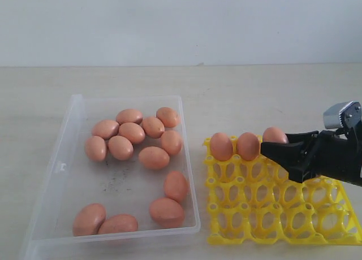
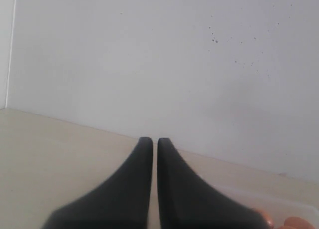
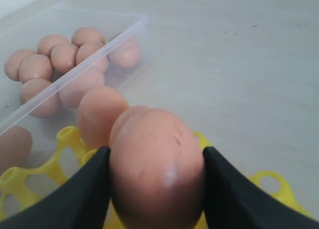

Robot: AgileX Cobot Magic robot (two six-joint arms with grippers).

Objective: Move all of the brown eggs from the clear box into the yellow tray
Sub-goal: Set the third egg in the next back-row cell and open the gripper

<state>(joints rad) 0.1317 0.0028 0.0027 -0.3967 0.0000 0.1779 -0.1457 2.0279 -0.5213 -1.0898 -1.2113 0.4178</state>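
Observation:
In the clear box [image 1: 121,186] on the left lie several brown eggs [image 1: 132,132], a cluster at the back and a few at the front. The yellow tray [image 1: 254,215] to its right holds two eggs [image 1: 221,146] in its back row. My right gripper [image 1: 278,152] is shut on a third egg [image 1: 274,134] at the cup beside them. In the right wrist view the gripper [image 3: 155,150] presses both black fingers on that egg [image 3: 157,174] over the tray [image 3: 67,138]. My left gripper [image 2: 151,142] is shut on nothing, facing a white wall, and is out of the exterior view.
The beige table [image 1: 254,96] runs back to a white wall [image 1: 181,22]. Dark smudges [image 1: 116,183] mark the box floor. The box rim [image 2: 279,201] and an egg [image 2: 295,222] peek into a corner of the left wrist view.

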